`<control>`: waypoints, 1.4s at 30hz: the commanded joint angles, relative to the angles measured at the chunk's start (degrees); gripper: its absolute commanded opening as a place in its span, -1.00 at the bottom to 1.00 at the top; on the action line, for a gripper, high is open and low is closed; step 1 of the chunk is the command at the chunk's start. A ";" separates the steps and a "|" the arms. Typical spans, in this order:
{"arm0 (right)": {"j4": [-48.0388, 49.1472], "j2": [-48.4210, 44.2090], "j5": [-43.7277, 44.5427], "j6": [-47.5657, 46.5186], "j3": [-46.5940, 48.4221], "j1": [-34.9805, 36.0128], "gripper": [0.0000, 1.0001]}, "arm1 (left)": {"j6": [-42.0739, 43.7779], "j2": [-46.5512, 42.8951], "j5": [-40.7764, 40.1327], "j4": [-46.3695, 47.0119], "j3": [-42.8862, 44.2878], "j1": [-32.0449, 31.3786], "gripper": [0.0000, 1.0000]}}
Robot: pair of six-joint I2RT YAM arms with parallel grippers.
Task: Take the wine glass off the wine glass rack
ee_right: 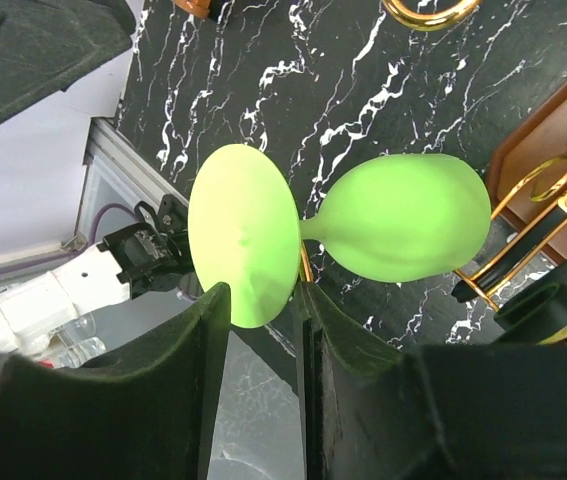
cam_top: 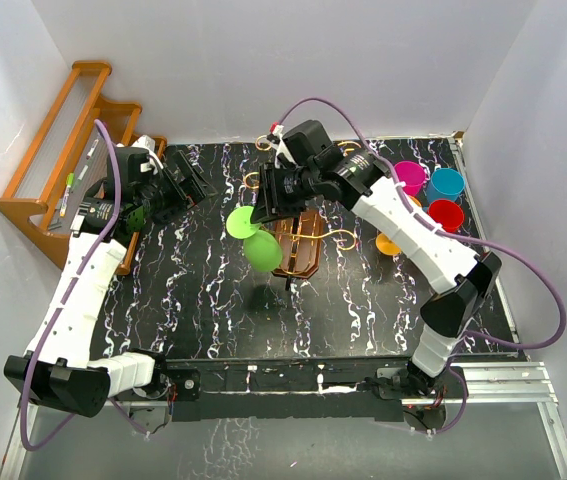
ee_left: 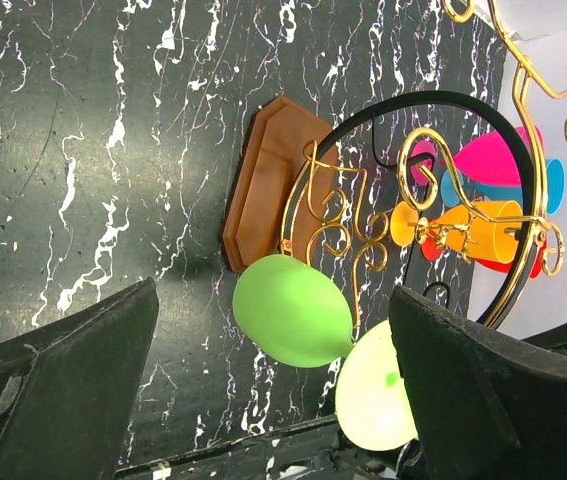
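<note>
The wine glass [ee_right: 403, 230] is plain bright green, with a rounded bowl, a short stem and a flat round foot. It lies tipped sideways above the middle of the black marbled tabletop [cam_top: 363, 300], its bowl beside the gold wire scrolls of the rack [ee_left: 263, 185]. The right claw [ee_right: 265, 295] straddles the foot's edge; whether it is clamped I cannot tell. The left claw [cam_top: 195, 185] stands wide apart near the tabletop's left edge.
</note>
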 commanded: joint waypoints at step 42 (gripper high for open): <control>14.44 3.49 -9.89 1.28 -0.35 -0.21 -0.65 | 1.21 -1.39 -0.85 -1.11 1.24 -0.08 0.95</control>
